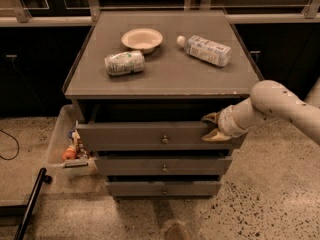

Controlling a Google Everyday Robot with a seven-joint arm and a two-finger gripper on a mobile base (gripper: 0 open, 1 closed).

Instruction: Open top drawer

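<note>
Wide grey top drawer [135, 135] with small round metal knob [165, 140]: partway out of grey cabinet [165, 81], dark gap behind front. Tan two-finger gripper [214, 127] at drawer front's right end, fingers [216, 136] spread, one above top edge, one against front face. Two narrower grey drawers [200, 165] below. On cabinet top: pale round bowl [142, 39], lying white can [124, 63], lying clear plastic bottle [205, 50].

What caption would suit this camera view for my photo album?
Robot's gripper at the right end of the partly open top drawer.
</note>
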